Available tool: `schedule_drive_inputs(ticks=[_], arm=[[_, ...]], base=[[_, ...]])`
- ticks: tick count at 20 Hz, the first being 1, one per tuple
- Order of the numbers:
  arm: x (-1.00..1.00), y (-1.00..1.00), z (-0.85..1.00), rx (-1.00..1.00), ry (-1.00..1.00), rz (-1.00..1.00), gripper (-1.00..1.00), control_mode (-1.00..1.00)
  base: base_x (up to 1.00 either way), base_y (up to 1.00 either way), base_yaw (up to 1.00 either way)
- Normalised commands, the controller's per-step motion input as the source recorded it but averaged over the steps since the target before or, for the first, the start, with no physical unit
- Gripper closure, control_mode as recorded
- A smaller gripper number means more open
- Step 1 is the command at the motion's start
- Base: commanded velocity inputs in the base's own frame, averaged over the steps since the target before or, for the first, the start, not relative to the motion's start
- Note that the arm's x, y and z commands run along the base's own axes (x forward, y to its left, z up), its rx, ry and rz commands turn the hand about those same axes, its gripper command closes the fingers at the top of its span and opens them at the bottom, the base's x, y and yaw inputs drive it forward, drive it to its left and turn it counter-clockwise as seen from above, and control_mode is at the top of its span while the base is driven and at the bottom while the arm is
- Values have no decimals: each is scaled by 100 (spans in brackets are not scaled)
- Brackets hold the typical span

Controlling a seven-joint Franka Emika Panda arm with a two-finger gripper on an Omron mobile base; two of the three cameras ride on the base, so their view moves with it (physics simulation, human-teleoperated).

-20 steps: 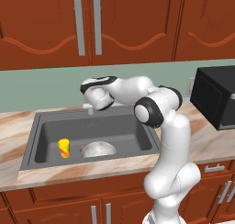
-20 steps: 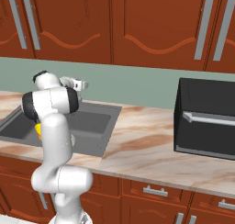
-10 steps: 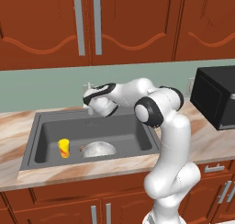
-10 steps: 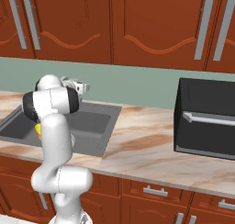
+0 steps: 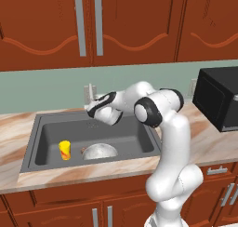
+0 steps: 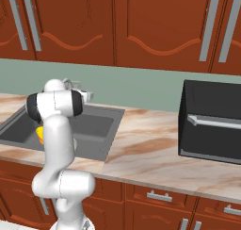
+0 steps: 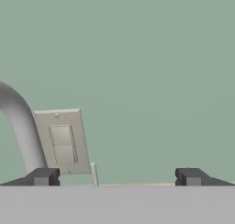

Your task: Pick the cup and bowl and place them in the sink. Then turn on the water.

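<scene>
Over the far edge of the sink, the gripper hangs with its jaws wide apart and nothing between them, pointing toward the green back wall. Seen from the hand, the two dark fingertips stand well apart, with the curved grey faucet rising at the left, a beige wall plate just right of it, and a thin silver lever standing upright between the tips. Down on the sink floor the cup stands upright at the near left, and the bowl sits just right of it, near but not touching as far as can be told. From the right base view a bit of the yellow cup peeks out behind the arm, and the sink lies to the left of the marbled counter. A black microwave stands on the counter well to the right. Brown cabinets hang above the wall
</scene>
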Motion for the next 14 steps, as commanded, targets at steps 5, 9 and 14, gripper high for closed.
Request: schedule_drive_inputs(ticks=[5, 9, 14], arm=[[0, 0, -38, 0, 0, 0, -100, -100], [0, 0, -46, 0, 0, 0, -100, -100], [0, 0, -42, 0, 0, 0, -100, -100]], base=[[0, 0, 0], [0, 0, 0], [0, 0, 0]])
